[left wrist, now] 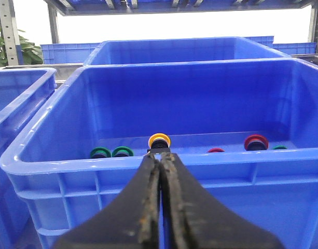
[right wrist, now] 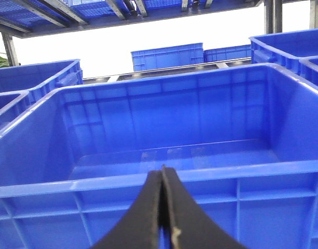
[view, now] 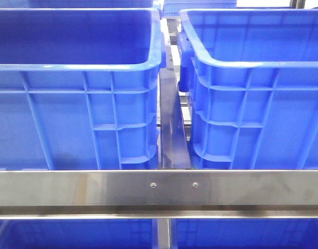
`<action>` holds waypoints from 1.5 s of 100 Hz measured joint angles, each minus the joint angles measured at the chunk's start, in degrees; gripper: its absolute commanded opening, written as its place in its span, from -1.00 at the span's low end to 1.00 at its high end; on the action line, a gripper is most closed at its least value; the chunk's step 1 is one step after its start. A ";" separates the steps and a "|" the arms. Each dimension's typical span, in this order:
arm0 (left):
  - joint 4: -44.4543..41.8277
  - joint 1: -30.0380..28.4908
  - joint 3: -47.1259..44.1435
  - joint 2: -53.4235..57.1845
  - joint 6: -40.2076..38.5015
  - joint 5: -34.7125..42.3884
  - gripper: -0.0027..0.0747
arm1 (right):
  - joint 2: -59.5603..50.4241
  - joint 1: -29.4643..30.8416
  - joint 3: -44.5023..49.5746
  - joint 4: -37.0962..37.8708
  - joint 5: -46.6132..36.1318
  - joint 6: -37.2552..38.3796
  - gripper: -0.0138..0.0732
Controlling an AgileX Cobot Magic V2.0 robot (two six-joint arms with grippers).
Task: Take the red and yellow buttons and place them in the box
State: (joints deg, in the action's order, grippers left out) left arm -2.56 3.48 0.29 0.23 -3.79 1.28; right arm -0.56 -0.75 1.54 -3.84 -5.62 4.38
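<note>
In the left wrist view a yellow button and a red button lie on the floor of a blue crate, with a second red button between them. My left gripper is shut and empty. It sits outside the crate's near rim, in line with the yellow button. My right gripper is also shut with nothing in it, in front of the near wall of the box, an empty blue crate. Neither gripper appears in the front view.
Green buttons lie in the same crate as the red and yellow ones. The front view shows two blue crates side by side behind a steel rail, with a narrow gap between them. More crates stand behind.
</note>
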 measured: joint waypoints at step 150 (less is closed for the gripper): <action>2.56 0.00 55.02 -46.67 0.00 -44.16 -0.98 | 0.00 0.00 0.00 0.00 0.00 0.00 -0.84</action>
State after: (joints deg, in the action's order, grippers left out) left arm 0.00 3.48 55.30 -46.44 -3.79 -42.88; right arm -0.56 -0.75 1.54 -3.84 -5.62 4.38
